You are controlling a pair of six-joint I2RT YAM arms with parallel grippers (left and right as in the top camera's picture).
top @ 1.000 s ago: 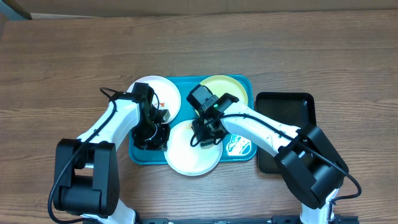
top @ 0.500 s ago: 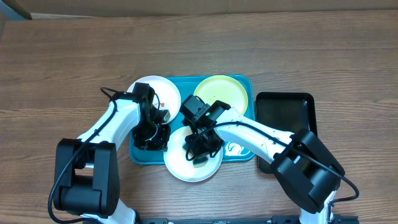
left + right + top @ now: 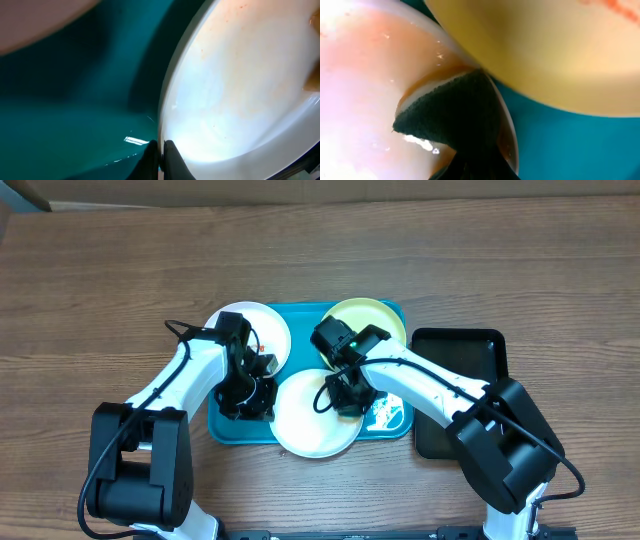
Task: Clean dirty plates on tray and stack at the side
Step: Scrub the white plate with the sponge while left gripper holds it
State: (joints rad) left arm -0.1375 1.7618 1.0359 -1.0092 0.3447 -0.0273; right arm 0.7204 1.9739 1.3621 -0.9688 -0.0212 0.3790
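Overhead view has the turquoise tray (image 3: 232, 430) sitting mid-bench (image 3: 500, 260) with all three plates on it. The back white plate (image 3: 250, 330) is at the far left corner and hangs over the rim a bit, with a small orange-red mark near its middle. The yellow-green plate (image 3: 372, 322) is at the far right corner. The front white plate (image 3: 305, 425) sits at the near edge, between the other two and sticking out past the tray's rim. A smaller black tray (image 3: 465, 355) lies just beside the turquoise one on the right.

Left wrist cam is super close up. The left tool (image 3: 161, 150) is pressed together, pinching the rim of the front white plate, teal tray surface right beside it. That plate looks wet and has a faint orange tint across it.

The right tool (image 3: 345, 395) is over the front plate's right side, next to the yellow-green one. Its jaws are clamped on a dark pad (image 3: 455, 120), and on the right wrist cam that pad is pressed flat against the white plate's inner edge. There's some shiny wet stuff and an orange film around it. The yellow-green plate's edge overlaps just above the pad, and there's a red smear up in the corner of that shot.
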